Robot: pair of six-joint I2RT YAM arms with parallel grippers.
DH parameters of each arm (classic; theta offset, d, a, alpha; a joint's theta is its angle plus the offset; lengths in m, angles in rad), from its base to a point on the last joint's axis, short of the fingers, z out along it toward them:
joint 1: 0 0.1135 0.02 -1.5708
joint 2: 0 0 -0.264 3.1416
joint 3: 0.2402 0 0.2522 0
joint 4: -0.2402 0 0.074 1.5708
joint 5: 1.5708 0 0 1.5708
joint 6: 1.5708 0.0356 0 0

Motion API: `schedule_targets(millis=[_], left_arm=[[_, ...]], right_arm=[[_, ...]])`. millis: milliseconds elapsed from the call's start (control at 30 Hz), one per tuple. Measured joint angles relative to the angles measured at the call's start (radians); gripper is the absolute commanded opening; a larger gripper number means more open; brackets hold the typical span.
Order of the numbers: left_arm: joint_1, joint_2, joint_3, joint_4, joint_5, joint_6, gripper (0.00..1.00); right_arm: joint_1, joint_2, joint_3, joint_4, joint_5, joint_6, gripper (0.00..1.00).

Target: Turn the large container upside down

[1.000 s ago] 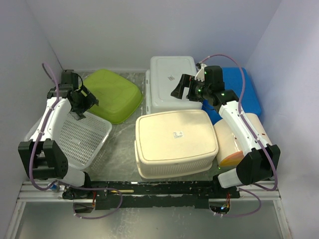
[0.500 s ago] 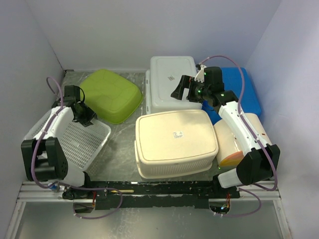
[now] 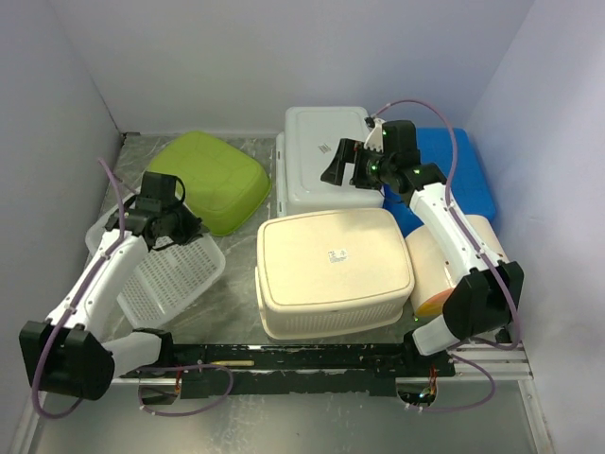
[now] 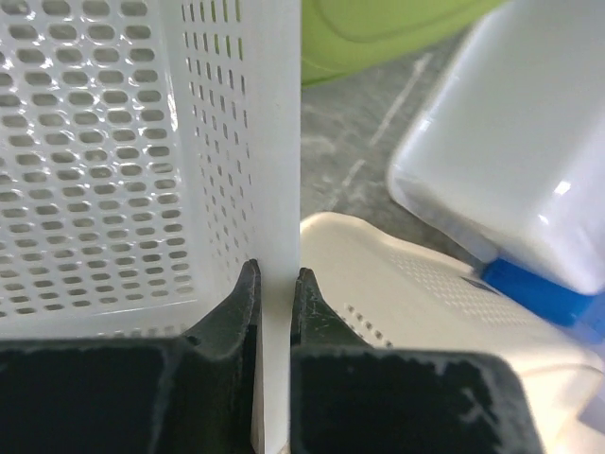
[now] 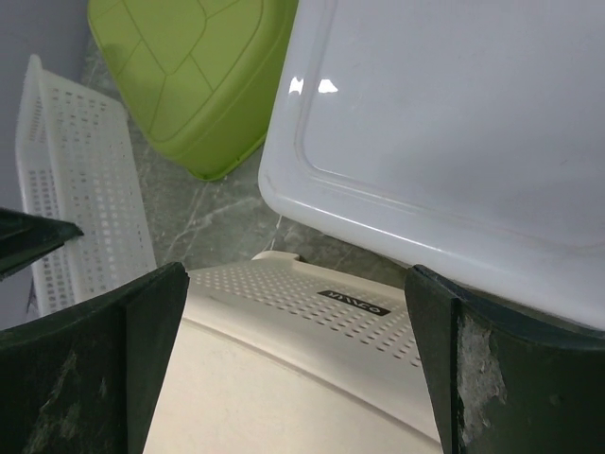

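Note:
The large container is the white mesh basket at the left; a cream perforated basket lies bottom up in the middle of the table, its small sticker facing up. It also shows in the left wrist view and the right wrist view. My left gripper is shut on the right rim of the large container, left of the cream basket; the rim wall runs between its fingertips. My right gripper hangs open over the white tub, behind the cream basket, with nothing between its fingers.
A green tub lies upside down at the back left. A white tub lies upside down behind the cream basket. A blue tub sits at the back right, and a cream and orange container lies against the cream basket's right side.
My left gripper has swung nearer and to the right and closed on the white mesh basket's rim. The basket has shifted and turned. The right arm has barely moved.

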Motion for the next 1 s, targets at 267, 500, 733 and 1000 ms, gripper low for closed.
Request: schedule_targets(millis=[267, 500, 733, 1000], left_arm=[[-0.042, -0.087, 0.173, -0.073, 0.036, -0.071, 0.07], [-0.042, -0.219, 0.168, -0.03, 0.19, -0.054, 0.07], [-0.042, -0.41, 0.038, 0.105, 0.34, 0.016, 0.07], [-0.042, -0.571, -0.108, 0.187, 0.431, 0.022, 0.07]], right_arm=[[0.0, 0.023, 0.054, -0.003, -0.023, -0.012, 1.0], [0.0, 0.024, 0.06, -0.005, -0.03, -0.017, 1.0], [0.0, 0.031, 0.093, -0.002, -0.054, -0.018, 1.0], [0.031, 0.051, 0.127, 0.101, -0.214, 0.052, 1.0]])
